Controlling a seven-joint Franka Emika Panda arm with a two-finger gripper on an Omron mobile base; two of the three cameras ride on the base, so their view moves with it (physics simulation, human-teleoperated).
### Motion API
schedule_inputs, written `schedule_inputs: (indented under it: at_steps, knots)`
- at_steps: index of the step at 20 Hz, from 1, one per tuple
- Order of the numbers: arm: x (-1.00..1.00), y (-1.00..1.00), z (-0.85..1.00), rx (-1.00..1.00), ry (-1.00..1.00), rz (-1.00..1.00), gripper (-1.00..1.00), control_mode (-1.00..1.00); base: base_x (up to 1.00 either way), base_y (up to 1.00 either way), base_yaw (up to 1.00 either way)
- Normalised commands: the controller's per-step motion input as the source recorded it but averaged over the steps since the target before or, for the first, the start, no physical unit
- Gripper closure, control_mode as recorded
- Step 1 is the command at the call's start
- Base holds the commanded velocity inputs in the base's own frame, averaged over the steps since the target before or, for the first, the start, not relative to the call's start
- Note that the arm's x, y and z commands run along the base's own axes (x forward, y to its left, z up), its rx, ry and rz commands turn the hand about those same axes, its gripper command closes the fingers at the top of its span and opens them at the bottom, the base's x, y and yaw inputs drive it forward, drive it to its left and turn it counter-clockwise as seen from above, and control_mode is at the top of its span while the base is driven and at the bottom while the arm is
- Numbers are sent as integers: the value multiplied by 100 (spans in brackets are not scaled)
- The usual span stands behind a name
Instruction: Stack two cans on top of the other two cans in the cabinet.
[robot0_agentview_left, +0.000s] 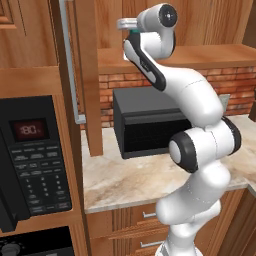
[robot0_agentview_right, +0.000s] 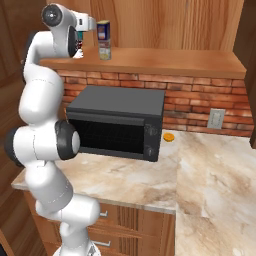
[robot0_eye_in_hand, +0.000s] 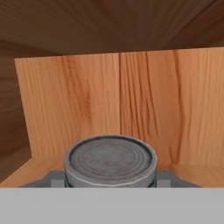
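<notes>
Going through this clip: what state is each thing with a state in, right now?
Cabinet door: swung open.
Dark blue and yellow can: upright, stacked on the greenish-beige can.
Greenish-beige can: upright on the cabinet shelf.
Silver-topped can: upright between the fingers of the gripper.
Microwave display: lit.
Toaster oven: door closed.

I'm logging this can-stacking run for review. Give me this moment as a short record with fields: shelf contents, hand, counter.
shelf: wooden cabinet shelf, door open
stacked pair: dark blue and yellow can upright on the greenish-beige can
hand: up at shelf height, a silver can top close below its camera; grip cannot be told
counter: black oven box, small orange thing beside it
</notes>
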Motion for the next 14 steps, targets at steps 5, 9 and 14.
schedule_inputs:
  at_steps: [5,9,14]
  knots:
    - [13,11,0,0,3,0,100,-100,0,0,0]
    - [4,24,0,0,5,0,100,-100,0,0,0]
    - [5,13,0,0,3,0,100,-100,0,0,0]
